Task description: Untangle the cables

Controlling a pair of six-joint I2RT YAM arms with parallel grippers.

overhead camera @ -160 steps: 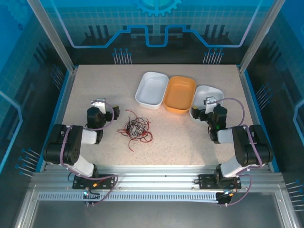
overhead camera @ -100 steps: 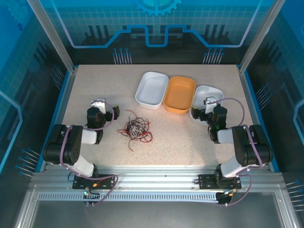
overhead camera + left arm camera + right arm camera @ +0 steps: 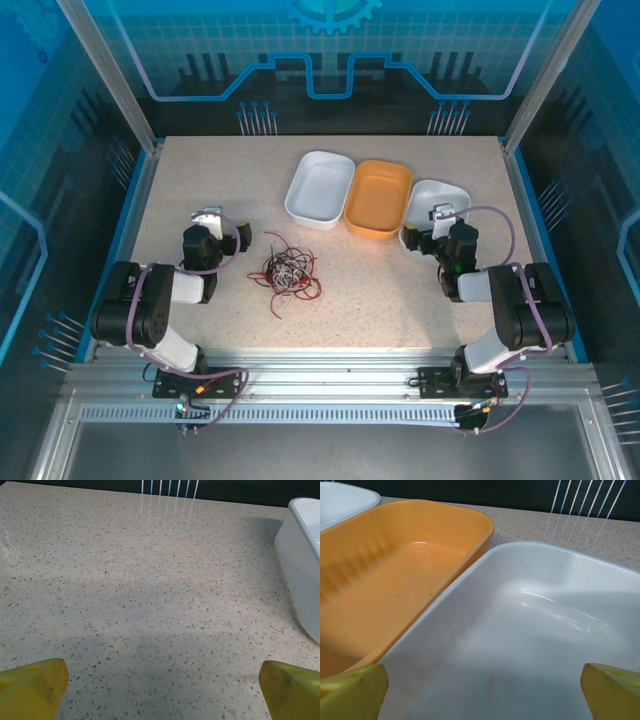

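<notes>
Top external: cables (image 3: 288,272) tangled, strands indistinct.

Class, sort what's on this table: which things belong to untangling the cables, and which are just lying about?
Belongs to the job: cables; left gripper and right gripper, both open.
Just lying about: left white tray; orange tray; right white tray.

The top view looks down from above and behind the arms, taking in the whole bench (image 3: 200,170). The left wrist view sits low and close, facing across bare bench to its far edge, with the left claw (image 3: 162,690) at the bottom. The left white tray (image 3: 305,565) at its right edge also shows in the top view. The right wrist view is very near above the right white tray (image 3: 530,630), with the orange tray (image 3: 395,580) at upper left. The top view shares both.
</notes>
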